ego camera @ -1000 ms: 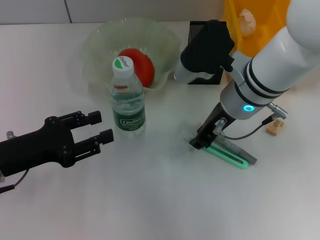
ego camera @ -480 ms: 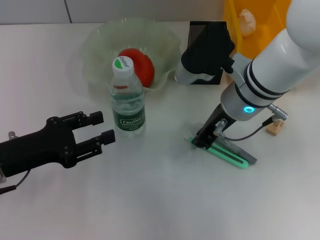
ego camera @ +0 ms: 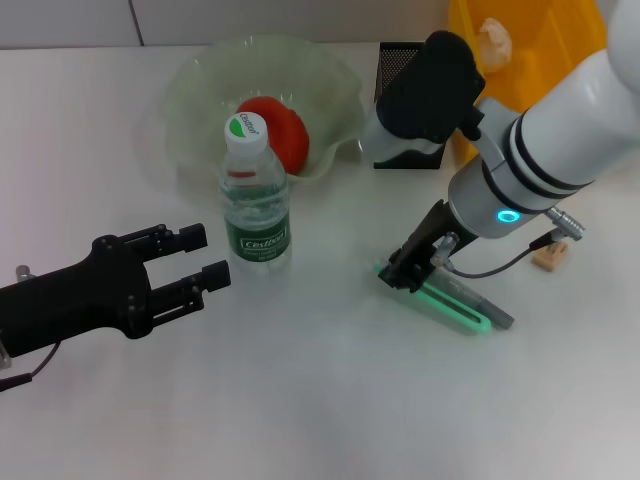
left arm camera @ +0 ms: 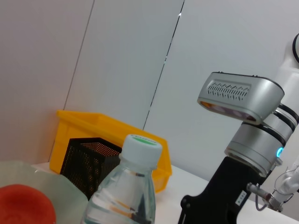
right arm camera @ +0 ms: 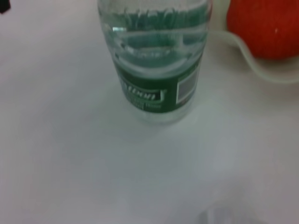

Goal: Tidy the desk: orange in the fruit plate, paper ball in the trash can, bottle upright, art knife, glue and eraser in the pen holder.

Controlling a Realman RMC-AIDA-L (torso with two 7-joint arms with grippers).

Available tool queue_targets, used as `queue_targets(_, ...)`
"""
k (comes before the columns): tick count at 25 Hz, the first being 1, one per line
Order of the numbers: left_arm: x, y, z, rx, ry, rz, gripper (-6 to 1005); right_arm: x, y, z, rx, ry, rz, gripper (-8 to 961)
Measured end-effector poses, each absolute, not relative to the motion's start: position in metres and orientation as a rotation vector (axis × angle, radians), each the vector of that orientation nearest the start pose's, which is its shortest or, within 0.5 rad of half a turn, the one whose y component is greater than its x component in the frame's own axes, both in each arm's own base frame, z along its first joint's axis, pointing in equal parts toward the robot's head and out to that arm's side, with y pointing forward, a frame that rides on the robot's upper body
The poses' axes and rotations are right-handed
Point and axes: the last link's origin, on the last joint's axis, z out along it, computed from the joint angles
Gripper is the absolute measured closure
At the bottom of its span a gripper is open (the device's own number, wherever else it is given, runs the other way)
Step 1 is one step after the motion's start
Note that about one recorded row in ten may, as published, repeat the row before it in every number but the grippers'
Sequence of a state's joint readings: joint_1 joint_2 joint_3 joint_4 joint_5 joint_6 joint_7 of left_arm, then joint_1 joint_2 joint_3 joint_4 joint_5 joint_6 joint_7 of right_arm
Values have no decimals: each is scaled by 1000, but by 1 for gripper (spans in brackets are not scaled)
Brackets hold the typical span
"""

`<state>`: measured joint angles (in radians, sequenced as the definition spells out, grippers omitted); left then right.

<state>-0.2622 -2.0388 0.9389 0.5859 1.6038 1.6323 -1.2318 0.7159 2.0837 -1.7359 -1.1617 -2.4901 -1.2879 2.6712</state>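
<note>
Art knife (ego camera: 450, 300) under the right end effector (ego camera: 405, 275), grip unclear, appears only from the head; left end effector (ego camera: 195, 260) gapes

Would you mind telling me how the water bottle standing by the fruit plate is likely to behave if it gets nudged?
The bottle stands upright and tall on a narrow base, so a push near its cap would probably tip it. It looks mostly full, so it is likely fairly heavy and steadier against a low push. Its round body would probably roll if it fell.

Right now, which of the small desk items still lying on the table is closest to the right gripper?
The grey stick: the right gripper sits at its near end, while the tan eraser lies off beyond the arm.
</note>
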Motion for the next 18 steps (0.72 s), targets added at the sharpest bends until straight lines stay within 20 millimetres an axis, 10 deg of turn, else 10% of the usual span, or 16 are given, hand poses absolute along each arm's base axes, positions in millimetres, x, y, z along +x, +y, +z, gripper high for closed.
queue_targets(9,-299,257,4,-2603,-674,-982,395,137,360,-34,-2662,777,-64,788)
queue_targets(18,-299,258,7,-2576,-673,-1001,395,179,384,27,-2350,705,951,788)
